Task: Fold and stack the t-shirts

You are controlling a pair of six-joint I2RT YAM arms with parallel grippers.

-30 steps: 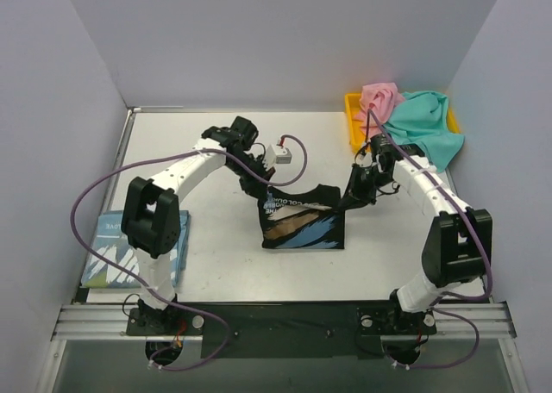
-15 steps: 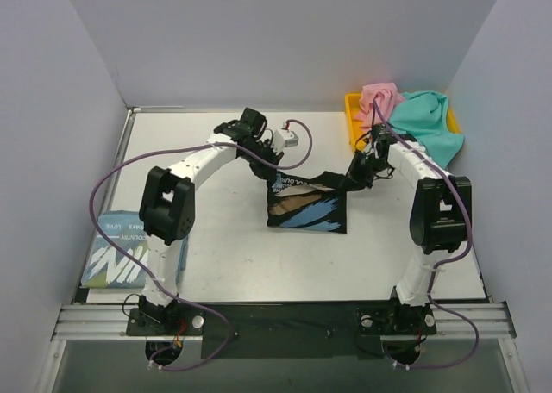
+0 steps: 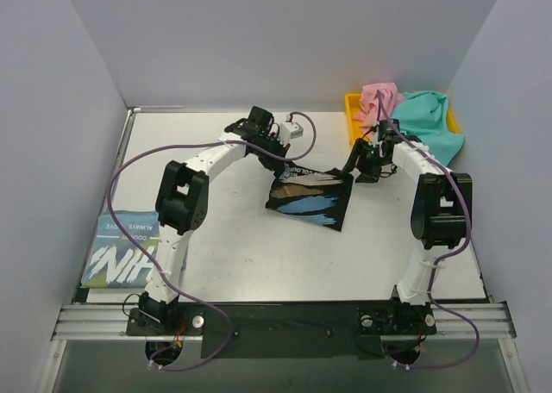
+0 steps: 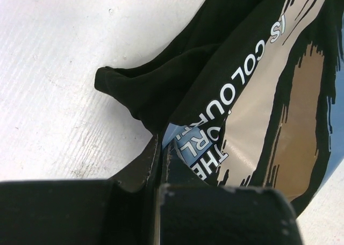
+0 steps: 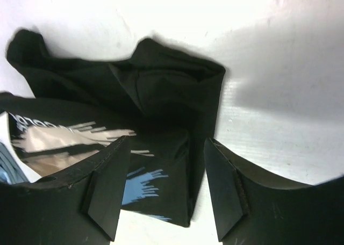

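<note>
The left tool [image 4: 161,145] is seen pinched fully closed on a folded edge of the black t-shirt [image 4: 215,62] of soft cloth, printed with white lettering and streaks of blue and tan. The hold is judged to serve for drawing this far-left corner flat or steering it while the fold is laid. The right tool [image 5: 166,194] is seen with its jaws parted, poised just over the shirt's bunched far-right corner with nothing clamped between them. This is judged to suit either leaving that corner where it lies or taking a fresh hold. Between the two tools the black t-shirt is spread as a partly folded slab near the middle of the white table [image 3: 233,255], print upward and far edge rumpled, so the fold is taken to be unfinished. At the near left of the table a light blue t-shirt [image 3: 129,253] with white lettering is laid flat and folded, apparently as the base of the stack. In the far right corner a yellow plastic tray [image 3: 351,117] is set. In it a crumpled pink t-shirt [image 3: 379,97] and a crumpled teal t-shirt [image 3: 427,127] are heaped, the teal one spilling over the tray's rim, and both are judged to be waiting their turn.
</note>
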